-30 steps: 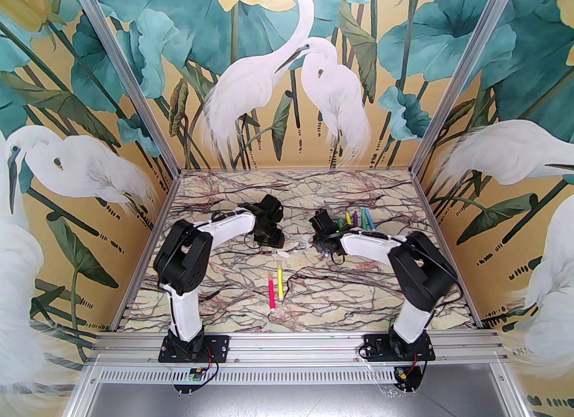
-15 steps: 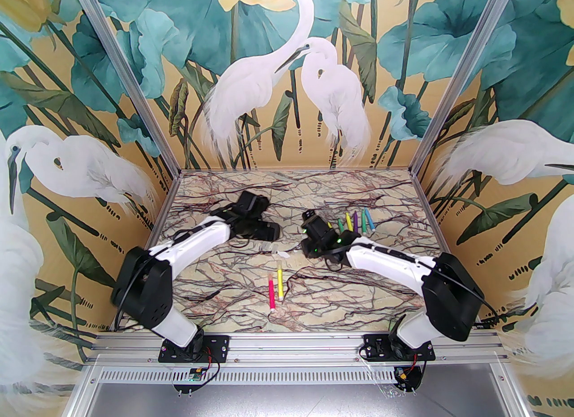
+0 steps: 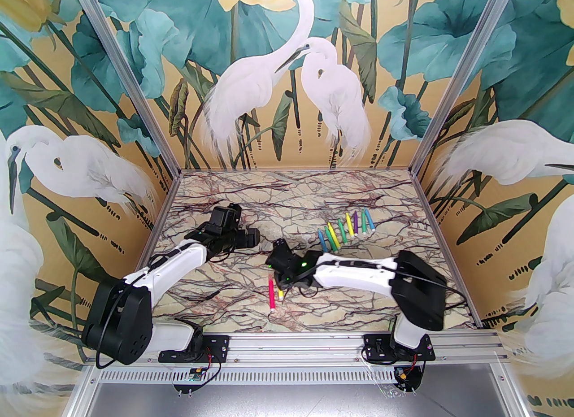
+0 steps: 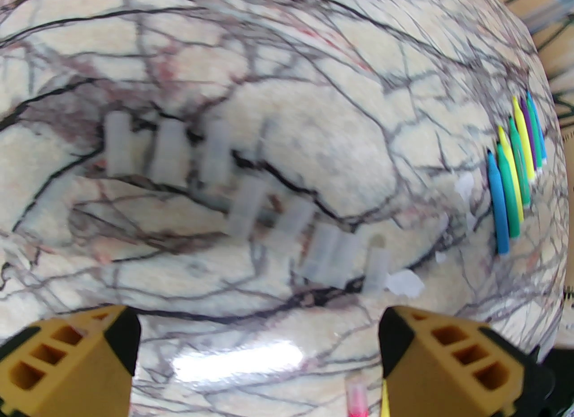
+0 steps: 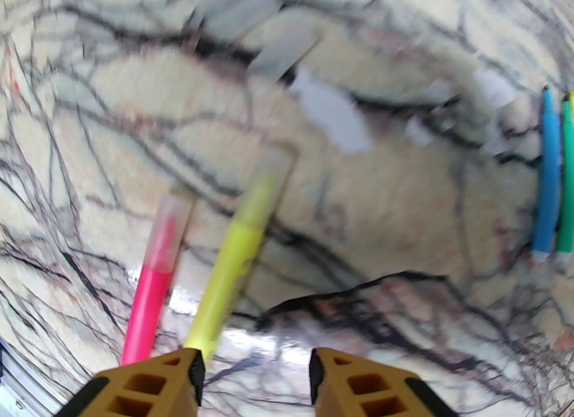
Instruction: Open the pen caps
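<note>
Most of the way through, judging by the layout: a string of loose pen caps already off and lying flat around the middle of the marbled surface, left of a tidy row of uncapped pens with bare tips aimed toward the far wall. Two left to do: the pink pen's cap and the yellow pen's cap, both seated on their barrels. Side by side near the front middle of the surface, pink pen left of yellow pen, close but not quite parallel. Long axes running from near edge to far, capped ends pointing away from the arm bases and toward the loose caps. Loose caps mostly lengthwise in that same near-to-far sense, slightly skewed from one another, a couple apparently touching. Right gripper low over the yellow pen, fingers partly apart and clamped on nothing, barrel running up to the tip of one finger rather than between the two. Left gripper spread wide, empty, hovering over bare surface with the loose caps ahead and the pink pen's capped end just inside the lower edge of its wrist view. Likely next: a grip on the yellow barrel, then a pull on its cap along the pen's length.
</note>
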`<state>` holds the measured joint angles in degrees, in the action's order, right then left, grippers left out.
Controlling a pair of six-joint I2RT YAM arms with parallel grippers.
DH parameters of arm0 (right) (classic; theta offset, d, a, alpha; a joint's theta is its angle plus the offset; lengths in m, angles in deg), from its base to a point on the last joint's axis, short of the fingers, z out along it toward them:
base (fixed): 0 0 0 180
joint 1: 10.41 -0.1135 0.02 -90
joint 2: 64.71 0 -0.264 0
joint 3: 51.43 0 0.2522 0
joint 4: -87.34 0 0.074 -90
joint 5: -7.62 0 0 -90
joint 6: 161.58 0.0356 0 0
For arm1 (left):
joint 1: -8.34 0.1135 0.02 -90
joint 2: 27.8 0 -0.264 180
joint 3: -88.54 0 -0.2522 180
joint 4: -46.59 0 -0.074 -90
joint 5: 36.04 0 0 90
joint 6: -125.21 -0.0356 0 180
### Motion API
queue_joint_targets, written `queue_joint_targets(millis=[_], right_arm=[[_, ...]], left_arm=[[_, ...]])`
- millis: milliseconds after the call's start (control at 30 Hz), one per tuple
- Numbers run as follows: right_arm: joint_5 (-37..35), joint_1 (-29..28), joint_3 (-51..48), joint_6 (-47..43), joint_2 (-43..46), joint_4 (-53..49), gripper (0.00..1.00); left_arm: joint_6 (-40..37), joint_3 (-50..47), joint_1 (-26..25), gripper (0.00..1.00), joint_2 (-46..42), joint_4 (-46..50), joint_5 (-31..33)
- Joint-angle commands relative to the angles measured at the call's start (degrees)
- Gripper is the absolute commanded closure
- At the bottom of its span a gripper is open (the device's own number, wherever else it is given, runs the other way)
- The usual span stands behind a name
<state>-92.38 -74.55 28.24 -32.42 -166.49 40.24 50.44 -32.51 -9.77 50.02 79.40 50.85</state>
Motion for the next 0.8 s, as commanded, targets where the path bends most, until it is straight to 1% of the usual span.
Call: queue_joint_targets(millis=[0,167,400,633,767], right_arm=[[1.1,-0.2,3.6,2.7,-2.3,-3.5,0.56],[2.8,-0.3,6.3,3.5,-5.2,-5.7,0.58],[4.9,-0.4,8.7,4.9,-9.1,-6.5,0.62],[3.8,-0.3,11.5,5.7,-12.0,-10.1,0.65],[3.7,-0.3,12.7,5.5,-13.9,-11.3,0.68]], left_arm=[[0.5,-1.9,0.5,0.07,-1.9,-3.3,2.4],[1.3,-3.8,1.8,0.05,-3.3,-3.9,3.0],[1.3,-6.4,3.7,0.05,-6.0,-5.6,2.0],[1.1,-6.3,3.7,0.05,-6.6,-5.4,1.2],[1.2,-6.5,3.8,0.05,-7.0,-5.4,0.6]])
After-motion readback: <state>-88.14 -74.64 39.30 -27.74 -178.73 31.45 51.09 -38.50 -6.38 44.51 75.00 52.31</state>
